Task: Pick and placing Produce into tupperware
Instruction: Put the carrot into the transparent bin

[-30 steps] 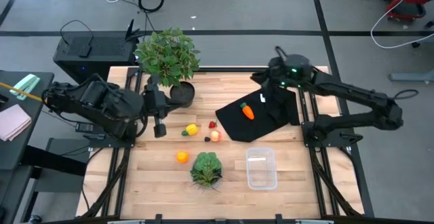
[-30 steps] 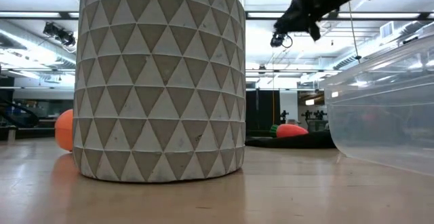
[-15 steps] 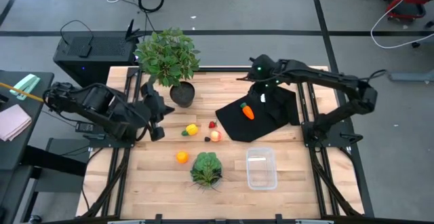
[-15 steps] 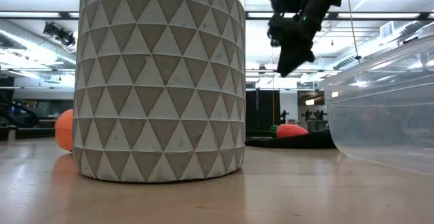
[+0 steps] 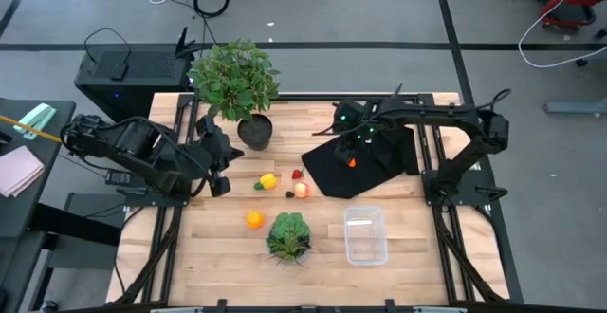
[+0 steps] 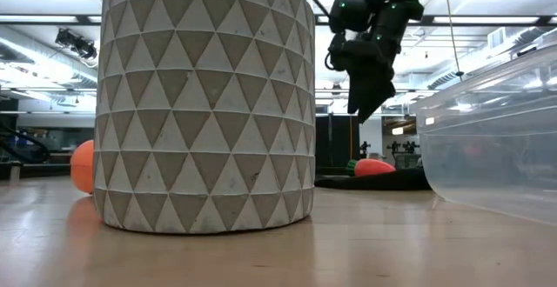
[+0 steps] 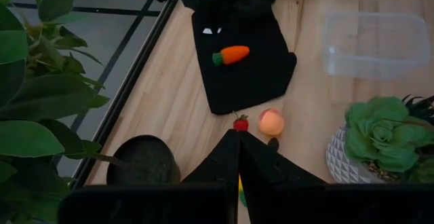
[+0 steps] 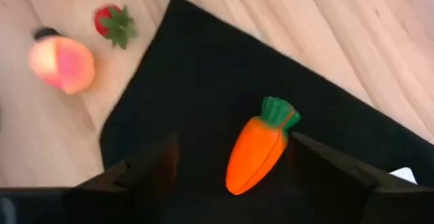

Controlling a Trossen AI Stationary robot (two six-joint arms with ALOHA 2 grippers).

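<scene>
One target: the carrot (image 8: 260, 148) lies flat on the black cloth (image 8: 203, 81), under the right gripper (image 8: 230, 166).
Right jaws: apart, one either side of the carrot, not touching it.
Grip advice: lower straight and close across the body, not the green top.
Left gripper (image 7: 239, 157): jaws together, waiting near the plant pot (image 7: 142, 159).
Tupperware (image 5: 365, 235): empty, well apart, at the table's (image 5: 228, 266) front.
Nearby: strawberry (image 8: 116, 23) and peach (image 8: 61, 62) sit beside the cloth, clear of the descent.
In the way: nothing on the cloth.
</scene>
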